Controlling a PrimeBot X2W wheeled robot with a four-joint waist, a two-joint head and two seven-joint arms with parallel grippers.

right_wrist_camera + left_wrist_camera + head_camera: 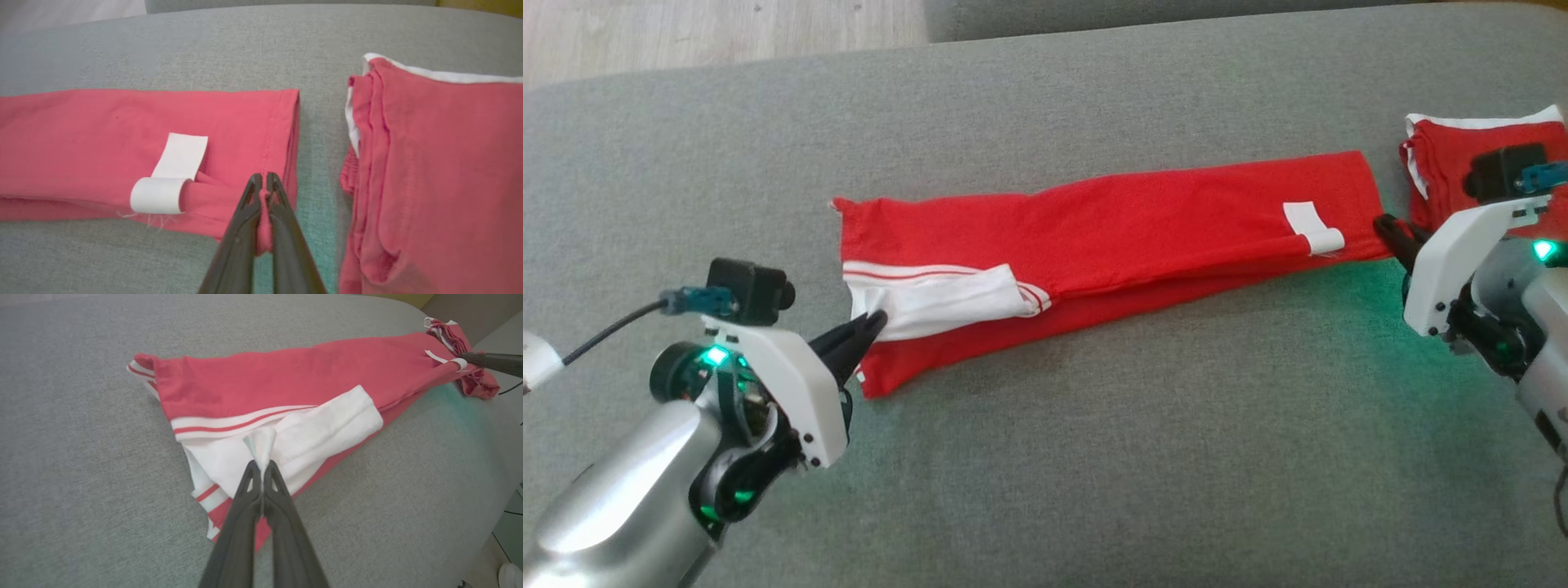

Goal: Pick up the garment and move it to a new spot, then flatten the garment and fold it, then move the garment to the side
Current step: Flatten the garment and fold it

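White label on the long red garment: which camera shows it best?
The right wrist view: the white label is close and sharp, its lower end curled into a roll beside the right gripper. The head view shows it small near the end of the garment; the left wrist view, a distant sliver.

The garment [1143,220] is red, with a white panel [939,302] edged by red-and-white stripes [907,272] and a white label [1311,224]. The folded stack [1445,151] is red too, trimmed white. The cushion [1045,457] is plain grey, the floor [727,33] pale wood.
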